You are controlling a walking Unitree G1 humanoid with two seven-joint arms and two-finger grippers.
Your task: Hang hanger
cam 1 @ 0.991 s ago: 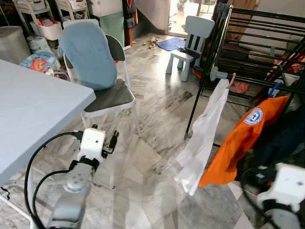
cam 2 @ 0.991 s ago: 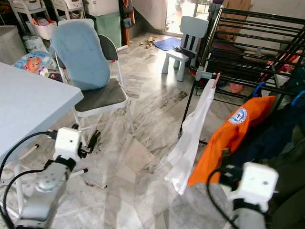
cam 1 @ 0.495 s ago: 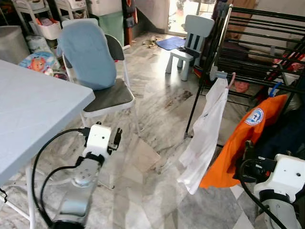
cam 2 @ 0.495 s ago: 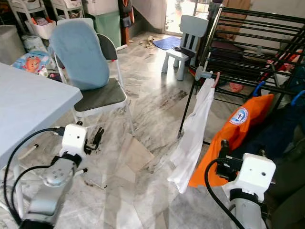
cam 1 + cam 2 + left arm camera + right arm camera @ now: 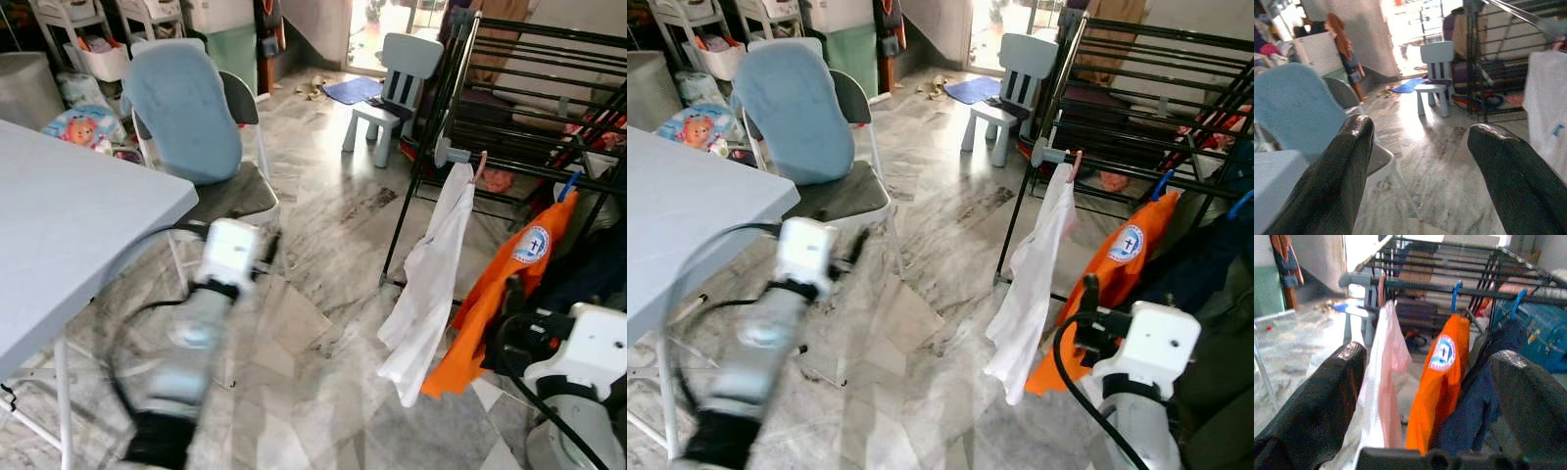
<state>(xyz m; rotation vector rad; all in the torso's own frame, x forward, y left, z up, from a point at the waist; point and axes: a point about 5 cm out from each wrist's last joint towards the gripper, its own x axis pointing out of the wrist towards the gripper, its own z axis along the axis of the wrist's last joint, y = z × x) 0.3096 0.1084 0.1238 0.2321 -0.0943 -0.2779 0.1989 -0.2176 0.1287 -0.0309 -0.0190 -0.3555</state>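
Note:
A white garment [image 5: 431, 284] hangs from a pink hanger [image 5: 477, 164] at the near corner of the black drying rack [image 5: 529, 98]. Beside it on the same rail an orange shirt [image 5: 500, 294] hangs on a blue hanger [image 5: 568, 181], with dark blue clothes behind. My right gripper [image 5: 509, 294] is low at the right, just in front of the orange shirt; its fingers [image 5: 1337, 396] stand open and hold nothing. My left gripper [image 5: 271, 245] is raised over the floor near the chair, blurred; its fingers [image 5: 1342, 166] are also open and hold nothing.
A folding chair with a blue cushion [image 5: 186, 108] stands behind my left arm. A white table [image 5: 69, 225] fills the left side. A small pale blue child's chair [image 5: 397, 73] stands farther back on the marble floor [image 5: 323, 225]. Storage bins sit at the back left.
My left arm has swung up and to the right, and is now motion-blurred. The right arm has risen a little toward the orange shirt.

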